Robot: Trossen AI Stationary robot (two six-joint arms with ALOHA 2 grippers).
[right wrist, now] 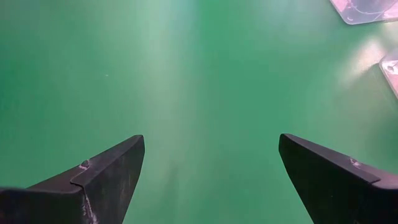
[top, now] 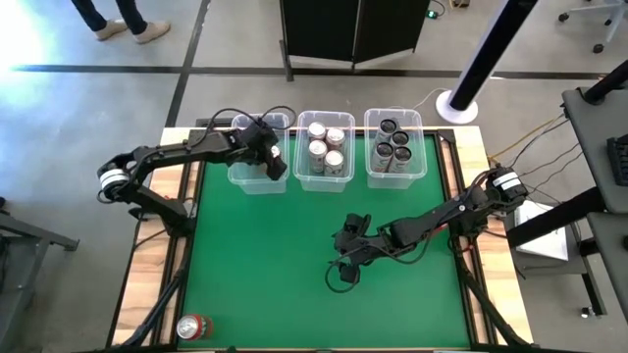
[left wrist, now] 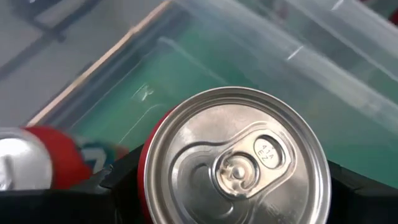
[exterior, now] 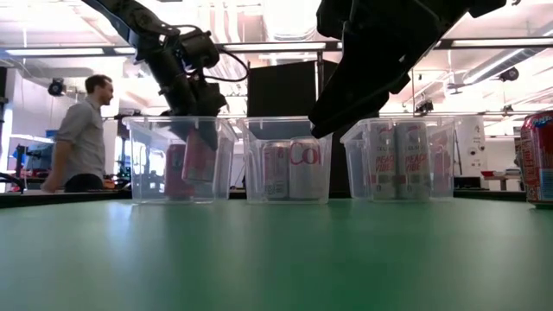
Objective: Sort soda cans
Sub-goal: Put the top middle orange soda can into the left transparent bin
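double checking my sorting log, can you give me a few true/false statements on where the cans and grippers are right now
1. The left gripper is shut on a red can over the left bin. True.
2. The right gripper holds a silver can. False: it is open and empty above the green table.
3. The middle bin holds silver cans. True.
4. The right bin is empty. False: it holds dark cans.
5. A lone red can lies near the table's front left corner, outside the bins. True.
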